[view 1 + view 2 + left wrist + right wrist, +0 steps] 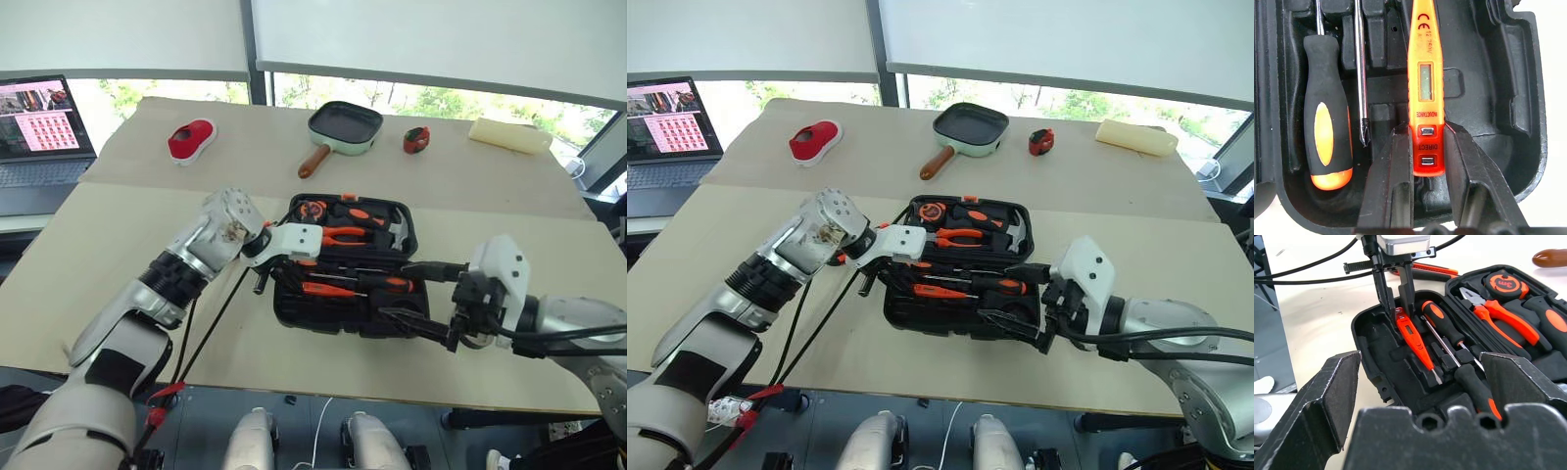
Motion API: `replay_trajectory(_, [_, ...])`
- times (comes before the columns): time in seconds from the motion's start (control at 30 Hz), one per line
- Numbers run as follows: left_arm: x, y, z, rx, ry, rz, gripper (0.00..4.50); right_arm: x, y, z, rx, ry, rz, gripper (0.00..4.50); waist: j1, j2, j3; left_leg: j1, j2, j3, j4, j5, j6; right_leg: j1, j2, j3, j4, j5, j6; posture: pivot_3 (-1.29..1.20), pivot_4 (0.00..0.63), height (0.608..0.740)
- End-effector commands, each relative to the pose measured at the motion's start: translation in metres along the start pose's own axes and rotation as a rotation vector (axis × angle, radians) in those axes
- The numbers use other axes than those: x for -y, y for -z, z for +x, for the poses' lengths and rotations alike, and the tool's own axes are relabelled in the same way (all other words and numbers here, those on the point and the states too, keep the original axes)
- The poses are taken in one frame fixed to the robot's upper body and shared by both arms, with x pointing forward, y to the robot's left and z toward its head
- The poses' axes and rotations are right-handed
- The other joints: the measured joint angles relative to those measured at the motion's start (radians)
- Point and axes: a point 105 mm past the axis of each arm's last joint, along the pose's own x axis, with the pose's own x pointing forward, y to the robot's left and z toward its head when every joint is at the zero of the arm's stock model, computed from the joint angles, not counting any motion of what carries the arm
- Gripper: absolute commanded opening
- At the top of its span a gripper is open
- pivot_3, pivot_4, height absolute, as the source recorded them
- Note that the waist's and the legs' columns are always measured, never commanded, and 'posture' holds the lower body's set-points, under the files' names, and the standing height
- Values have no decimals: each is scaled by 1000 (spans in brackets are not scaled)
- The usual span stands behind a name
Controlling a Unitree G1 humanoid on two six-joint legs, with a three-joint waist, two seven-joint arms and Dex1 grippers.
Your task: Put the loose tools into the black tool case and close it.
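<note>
The black tool case (pixel 345 266) is lying open on the table (pixel 127 235), lid half toward the window, tray half toward the robot. The left gripper (pixel 1427 161) is reaching down into the tray w/ its two fingers clamped on the butt end of the orange tester screwdriver (pixel 1423 93), which is lying along its slot at the tray's left end. In the right wrist view the tester's tip is already resting in the recess while the handle end is sitting a bit higher between the fingers.

Two orange-and-black screwdrivers (pixel 1447 328) are sitting in slots just beside it. Pliers (pixel 1498 316), a tape measure (pixel 1503 284) and a hammer (pixel 392 230) are sitting in the lid half. An orange-black utility knife (pixel 1427 269) looks to be lying on the table just behind the case's left edge, not yet packed.

The right gripper (pixel 431 299) is hovering at the case's right end w/ fingers wide apart, holding nothing.

Step in hand, imo: seating the tester. Next move is calling for pressing the handle end flat into the slot, then spreading the left fingers and lifting straight out w/o dragging it back up. After that, the knife needs picking up, and the lid can't be shut till everything's lying flush.
</note>
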Motion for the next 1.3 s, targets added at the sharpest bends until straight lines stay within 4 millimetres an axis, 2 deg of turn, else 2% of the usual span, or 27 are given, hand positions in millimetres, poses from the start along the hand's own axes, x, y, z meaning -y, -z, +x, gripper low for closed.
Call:
replay_trajectory(0.03, [-1,17,3,-80,-2,-31,418,-4,-12,-1,48,1,-42,4500,-2,0,0,0,0,0,1,0,0,0,0,0,1,0,0,0,150,740])
replay_trajectory(0.37, [-3,27,-12,-116,-3,-83,418,-6,-9,3,53,-1,-38,4500,-21,0,0,0,0,-2,2,1,1,0,1,0,2,0,0,0,150,740])
replay_trajectory(0.77, [-7,28,-8,-124,-19,-99,418,-4,-10,6,62,-3,-44,4500,-20,0,0,0,1,-2,2,1,1,0,1,0,2,0,0,0,150,740])
replay_trajectory(1.07, [-8,26,-12,-116,-23,-135,418,-3,-9,8,67,3,-39,4500,-20,0,0,0,1,-2,2,1,1,1,1,0,2,0,0,0,150,740])
replay_trajectory(1.13, [-8,22,-14,-100,-17,-134,1440,-3,-9,8,70,3,-38,4500,-19,0,0,0,1,-2,2,1,1,1,1,0,2,0,0,0,150,740])
replay_trajectory(1.27, [-4,15,-23,-61,2,-125,2745,-2,-9,9,72,3,-36,4500,-20,0,0,0,1,-2,2,1,1,1,1,0,2,0,0,0,150,740])
replay_trajectory(1.3, [-4,12,-29,-40,-3,-117,3217,-2,-8,9,71,3,-35,4500,-21,0,0,0,1,-2,2,1,1,0,1,0,2,0,0,0,150,740])
